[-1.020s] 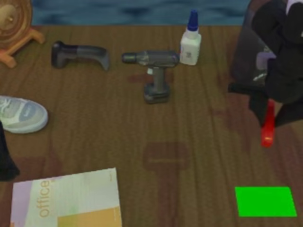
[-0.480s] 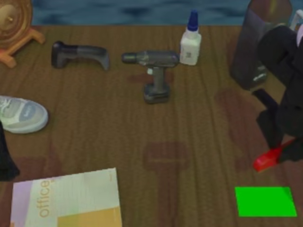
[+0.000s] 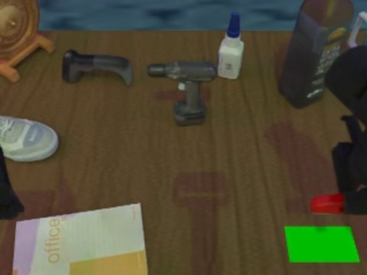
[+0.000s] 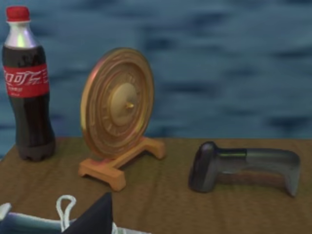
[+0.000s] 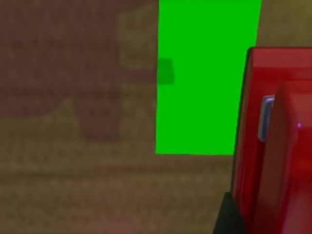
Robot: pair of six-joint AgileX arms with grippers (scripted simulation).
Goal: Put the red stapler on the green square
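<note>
Red stapler (image 3: 327,203) shows as a short bright end poking out from under the right gripper (image 3: 350,197) at the top view's right edge, above the table (image 3: 241,172) and just short of the green square (image 3: 321,244), whose far edge lies close below it in that view. The rest of the bar is hidden beneath the dark body of the right arm. In the right wrist view the red stapler (image 5: 273,146) fills the side of the frame, with one dark fingertip (image 5: 226,217) of the gripper lying against its side, so the fingers are pinching the stapler; the second finger is out of sight. Beyond it, the green square (image 5: 204,78) lies flat on the wood.

The left gripper (image 3: 6,195) rests parked at the top view's left edge beside a white shoe (image 3: 26,137); whether its fingers are spread or closed cannot be told. Farther back stand a glue bottle (image 3: 230,48), a grey drill (image 3: 186,86), a barcode scanner (image 3: 97,67) and a dark bottle (image 3: 318,51)
</note>
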